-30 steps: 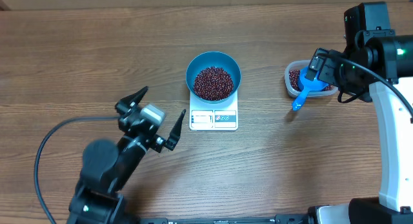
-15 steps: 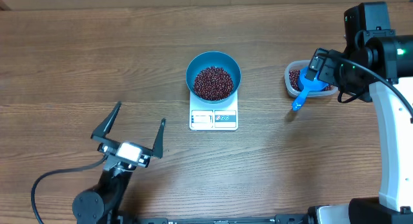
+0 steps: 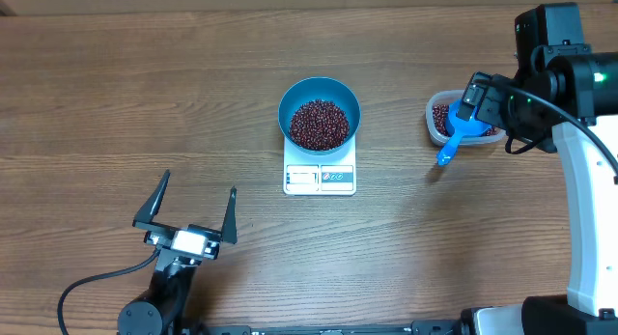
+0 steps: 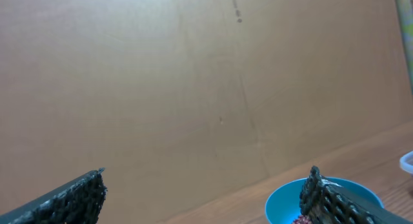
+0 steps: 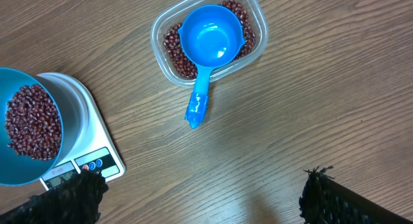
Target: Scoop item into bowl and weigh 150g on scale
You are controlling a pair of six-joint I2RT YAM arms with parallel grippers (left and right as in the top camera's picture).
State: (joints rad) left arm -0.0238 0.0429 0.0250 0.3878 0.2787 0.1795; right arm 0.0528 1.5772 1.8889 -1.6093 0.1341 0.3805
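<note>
Spreading wide, the left pincer [image 3: 200,183] hangs above the near left part of the worktop [image 3: 145,84]. Its two dark fingers [image 3: 160,190] are splayed far apart and nothing lies between them. Through the left wrist camera only the finger ends show at the bottom corners. A plain tan board fills most of that view, and a slice of blue rim peeks out by the right-hand finger.

The right pincer [image 5: 201,184] is also at full spread and grips nothing. It hovers over bare wood on the far right side, near a clear plastic tub [image 5: 157,31]. The tub holds some dark red-brown beans. A bright-blue scoop [image 5: 211,38] rests with its cup inside the tub on those beans. Its handle reaches over the tub's rim and sticks out above the worktop.

Well apart from both pincers, near the middle of the worktop, stands the scale [image 3: 320,179], white and flat, its display and buttons at the near edge. The reading is too small to make out. The bowl [image 3: 320,81], teal-blue and round, sits on the scale's platform. A maroon heap of beans [image 3: 320,124] lies in the bowl and covers its bottom.
</note>
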